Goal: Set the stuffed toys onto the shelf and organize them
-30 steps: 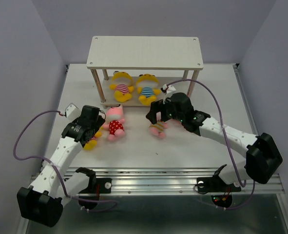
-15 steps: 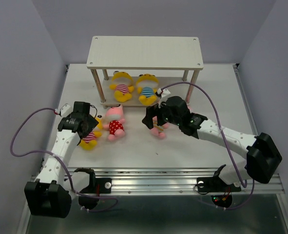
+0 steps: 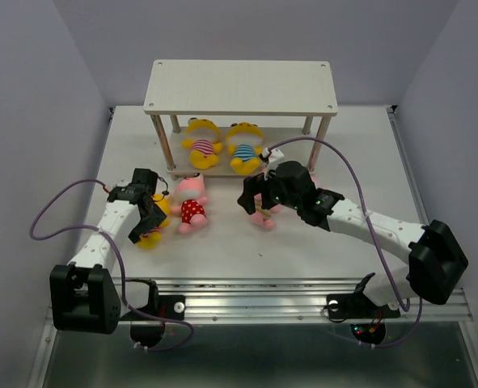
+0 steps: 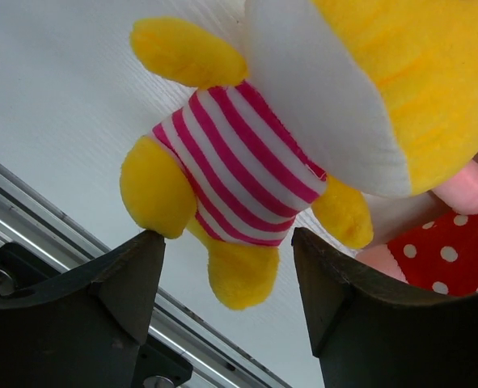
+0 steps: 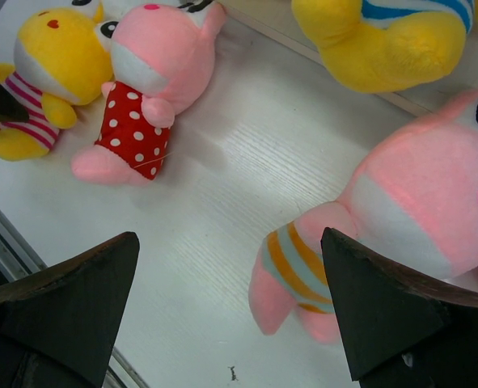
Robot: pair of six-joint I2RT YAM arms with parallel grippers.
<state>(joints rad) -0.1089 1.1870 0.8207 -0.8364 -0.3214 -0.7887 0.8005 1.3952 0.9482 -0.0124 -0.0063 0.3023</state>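
Your left gripper (image 4: 226,236) has its fingers spread apart, and the yellow striped toy (image 4: 247,166) lies just beyond the tips, roughly centred and not gripped. Come down over its torso rather than its bulky head before you close. The right gripper (image 5: 230,236) is also spread, but the pink striped toy (image 5: 400,218) sits beside one finger, so centre on it first. The shelf (image 3: 239,87) stands farther ahead.

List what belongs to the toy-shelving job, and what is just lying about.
Job: shelf, shelved pink-striped yellow toy, shelved blue-striped yellow toy, polka-dot pink toy, unshelved yellow toy, orange-striped pink toy.
Lying about: purple cables, metal rail.
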